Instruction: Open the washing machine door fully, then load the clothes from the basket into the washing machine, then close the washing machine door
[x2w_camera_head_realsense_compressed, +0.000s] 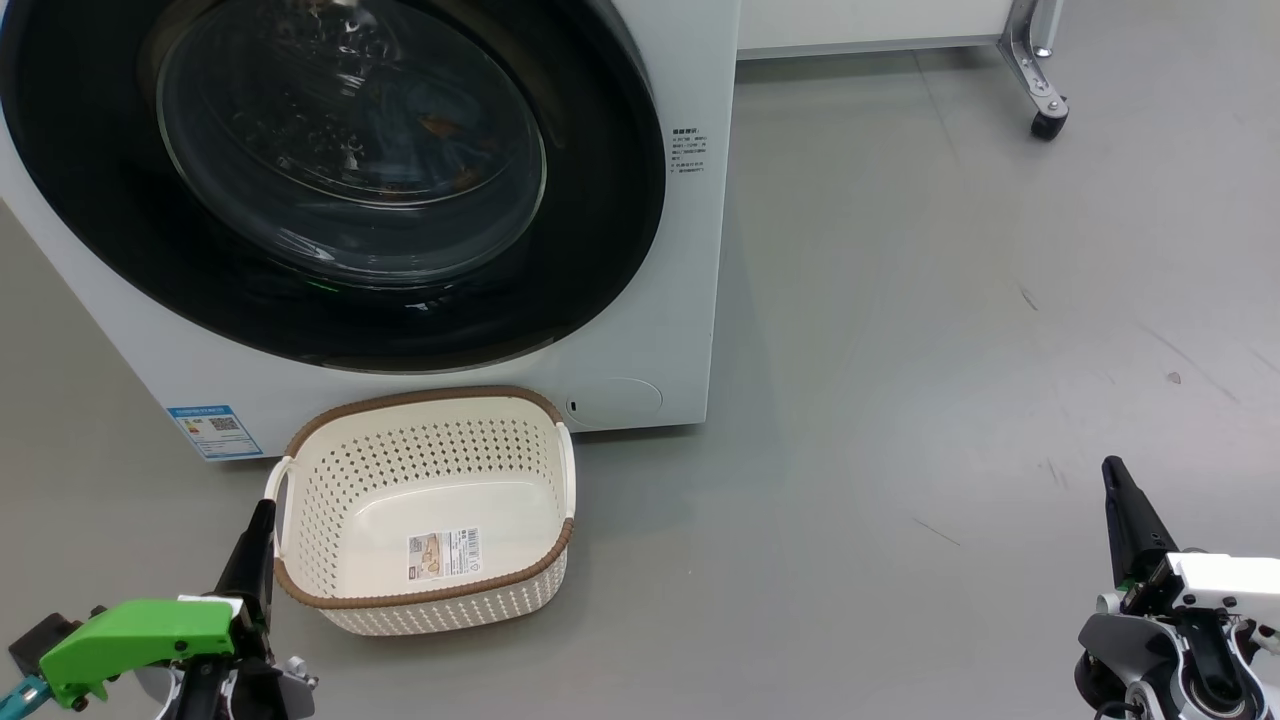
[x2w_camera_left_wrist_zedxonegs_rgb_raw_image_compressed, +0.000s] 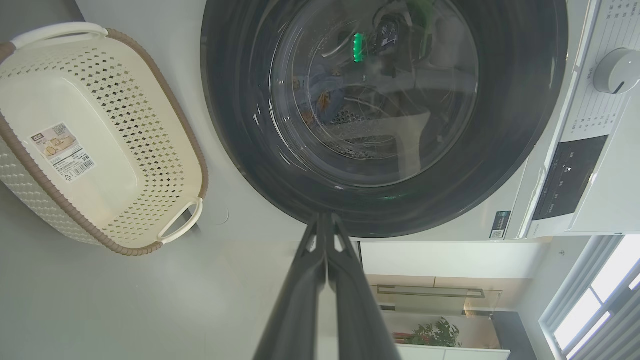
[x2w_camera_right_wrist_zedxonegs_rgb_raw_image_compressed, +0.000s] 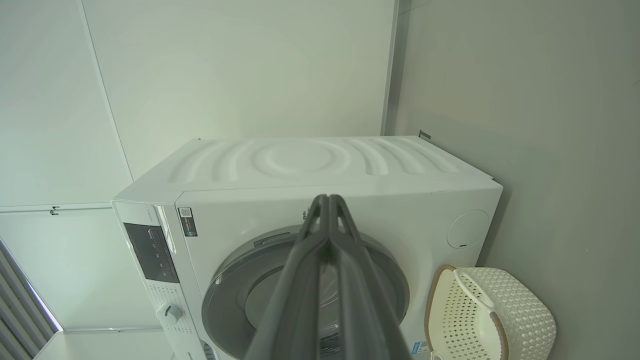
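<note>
Washing machine door (x2w_camera_head_realsense_compressed: 330, 180) shut, top cut off in head view, clothes (x2w_camera_head_realsense_compressed: 440, 125) dim orange-blue smudges behind glass, basket (x2w_camera_head_realsense_compressed: 420, 398) on scuffed grey floor (x2w_camera_head_realsense_compressed: 900, 350) just before washing machine (x2w_camera_head_realsense_compressed: 690, 330), left end effector (x2w_camera_head_realsense_compressed: 264, 508) and right end effector (x2w_camera_head_realsense_compressed: 1113, 468) pressed together.

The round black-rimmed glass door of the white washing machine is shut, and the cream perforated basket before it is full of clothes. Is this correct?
No. The head view shows the cream perforated plastic basket empty, with a label sticker on its floor. The round black-rimmed door is shut.
</note>
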